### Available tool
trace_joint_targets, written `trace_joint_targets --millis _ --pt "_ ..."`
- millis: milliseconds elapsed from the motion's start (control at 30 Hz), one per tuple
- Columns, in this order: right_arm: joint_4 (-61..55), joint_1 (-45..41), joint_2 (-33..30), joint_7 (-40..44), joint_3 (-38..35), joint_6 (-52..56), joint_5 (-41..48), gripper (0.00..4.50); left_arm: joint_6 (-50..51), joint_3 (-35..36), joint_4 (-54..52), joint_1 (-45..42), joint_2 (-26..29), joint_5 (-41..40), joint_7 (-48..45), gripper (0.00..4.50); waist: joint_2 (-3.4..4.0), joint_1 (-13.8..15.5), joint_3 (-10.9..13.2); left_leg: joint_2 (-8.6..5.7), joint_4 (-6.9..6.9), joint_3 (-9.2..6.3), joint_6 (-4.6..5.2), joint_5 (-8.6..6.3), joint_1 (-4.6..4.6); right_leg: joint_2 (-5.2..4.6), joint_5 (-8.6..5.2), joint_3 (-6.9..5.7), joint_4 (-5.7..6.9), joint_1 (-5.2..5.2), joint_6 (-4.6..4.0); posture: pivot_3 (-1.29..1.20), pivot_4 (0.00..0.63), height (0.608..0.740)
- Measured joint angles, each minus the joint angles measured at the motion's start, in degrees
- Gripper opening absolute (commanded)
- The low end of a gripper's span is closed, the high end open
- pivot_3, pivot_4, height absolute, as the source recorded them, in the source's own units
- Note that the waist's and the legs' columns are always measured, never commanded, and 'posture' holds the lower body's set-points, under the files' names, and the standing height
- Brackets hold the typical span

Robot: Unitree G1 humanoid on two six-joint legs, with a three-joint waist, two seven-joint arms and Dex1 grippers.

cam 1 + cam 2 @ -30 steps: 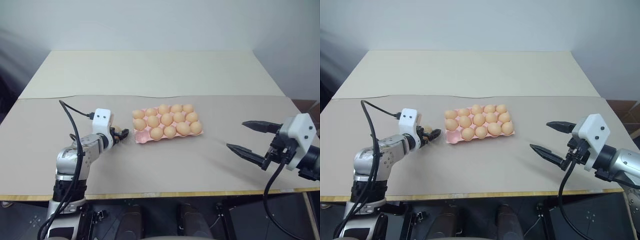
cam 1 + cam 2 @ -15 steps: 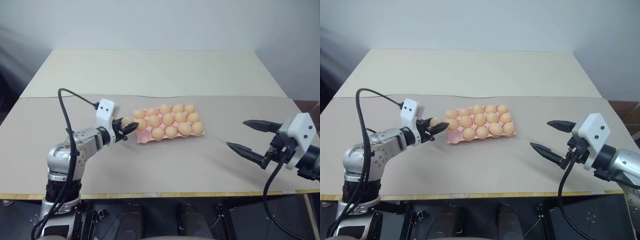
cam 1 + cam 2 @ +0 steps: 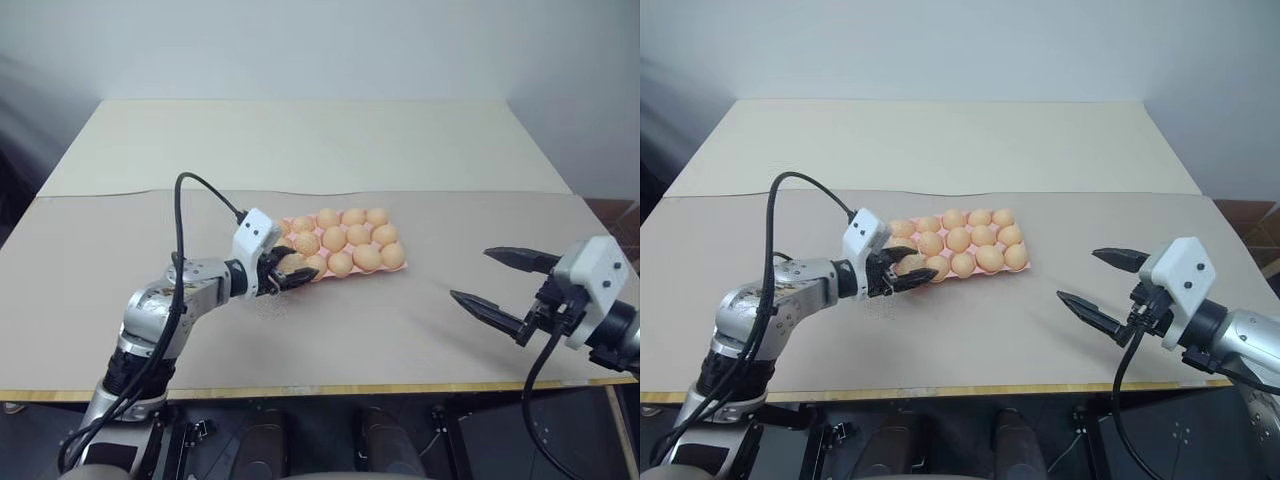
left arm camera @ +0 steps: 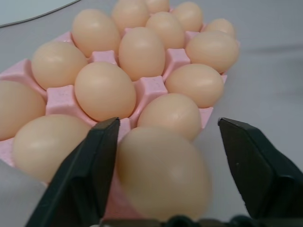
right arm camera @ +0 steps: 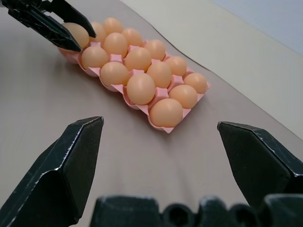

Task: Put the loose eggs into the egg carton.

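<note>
Carried over from the table, an egg (image 4: 163, 172) sits between the spread left gripper (image 3: 292, 272) – right gripper (image 3: 503, 284) wide, empty.

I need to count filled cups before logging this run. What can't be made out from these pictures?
- Near-left corner cup of the egg carton: the left gripper covers it in both eye views.
- Whether the egg between the left gripper's fingers sits in a cup or hangs above it: left wrist view, blurred, its underside cut off by the bottom edge.
- Left end of the carton's near row: the left gripper overlaps it in the right wrist view.
</note>
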Motion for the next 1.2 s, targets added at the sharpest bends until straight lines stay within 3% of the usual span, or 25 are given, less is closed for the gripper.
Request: trace_joint_targets --millis 267,567,700,800,933,1200 --pt "0.2 -0.5 0.1 -0.4 0.1 0.0 0.0 4.50 -3.3 6.6 0.1 0.1 3.7 -0.3 -1.1 4.49 0.00 0.0 0.0 0.01 -0.01 -0.01 0.00 0.00 -0.02 0.00 0.00 -0.01 -0.01 -0.03 -0.01 0.00 0.150 0.740" --pt "5.5 -5.0 -0.8 2.6 2.1 -0.6 -0.4 4.50 -21.5 18.2 0.4 14.8 17.7 -0.3 -17.3 4.49 0.01 -0.3 0.0 0.10 -0.11 0.09 0.00 -0.01 -0.12 -0.03 -0.03 -0.01 -0.05 -0.27 -0.09 0.00 0.150 0.740" --pt "7.7 -6.9 -1.1 4.3 3.3 -1.3 -1.2 4.50 -16.7 25.5 1.4 20.0 26.1 -4.9 -24.5 4.49 0.03 0.1 0.0 0.13 -0.10 0.12 0.00 0.00 -0.37 -0.09 -0.03 -0.02 0.00 -0.57 -0.08 0.00 0.150 0.740" --pt "9.3 -7.5 -1.1 4.9 4.7 -2.0 -1.7 4.50 -15.1 31.9 -1.0 26.4 26.0 -7.1 -25.5 4.49 0.03 0.0 0.0 0.13 -0.12 0.14 0.00 -0.01 -0.46 -0.14 -0.03 0.00 -0.05 -0.64 -0.06 0.00 0.150 0.740" --pt "10.6 -7.7 -1.0 5.2 6.1 -2.5 -2.5 4.50 -14.6 36.6 -6.2 32.3 21.4 -9.1 -22.7 4.49 0.03 0.1 0.0 0.12 -0.10 0.14 0.01 -0.02 -0.52 -0.14 -0.03 -0.01 -0.06 -0.63 -0.05 0.00 0.150 0.740" --pt "13.8 -10.1 -1.5 6.6 6.9 -2.5 -2.8 4.50 -12.6 40.3 -13.5 38.1 18.6 -11.5 -17.3 4.49 0.03 0.0 0.0 0.11 -0.09 0.20 0.01 -0.01 -0.39 -0.06 -0.02 0.01 0.04 -0.62 -0.08 0.00 0.150 0.740"
